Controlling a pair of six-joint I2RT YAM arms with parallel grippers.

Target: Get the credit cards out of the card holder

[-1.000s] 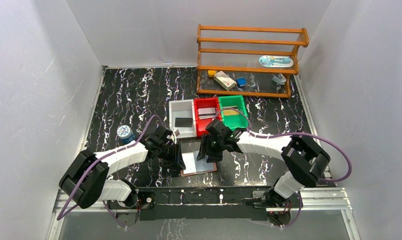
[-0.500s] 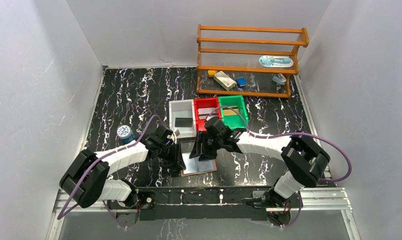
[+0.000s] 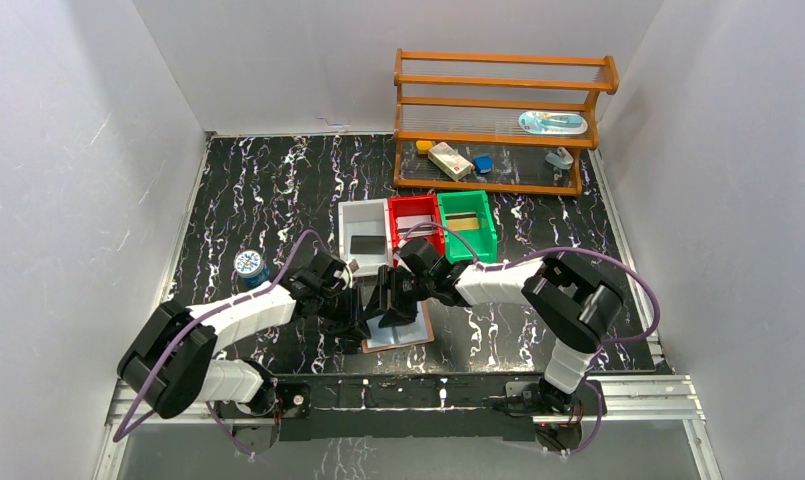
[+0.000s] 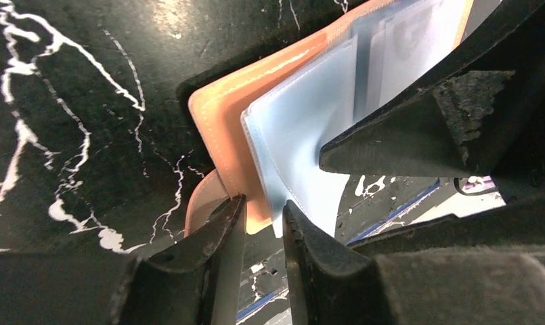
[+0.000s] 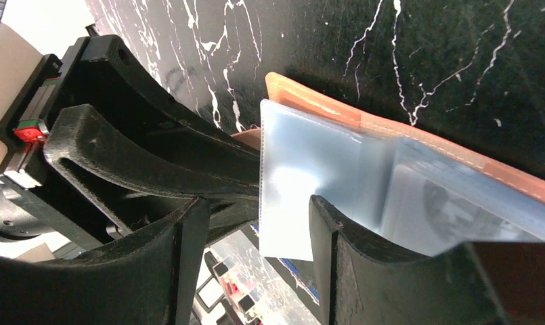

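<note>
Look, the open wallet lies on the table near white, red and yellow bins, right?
Not quite: the top view shows a green bin, not a yellow one. The open wallet does lie on the table near it, the white bin and the red bin.

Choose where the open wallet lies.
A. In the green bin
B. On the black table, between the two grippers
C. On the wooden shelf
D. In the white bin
B: the wallet lies open on the black table, with the left gripper and the right gripper on either side of it.
</note>
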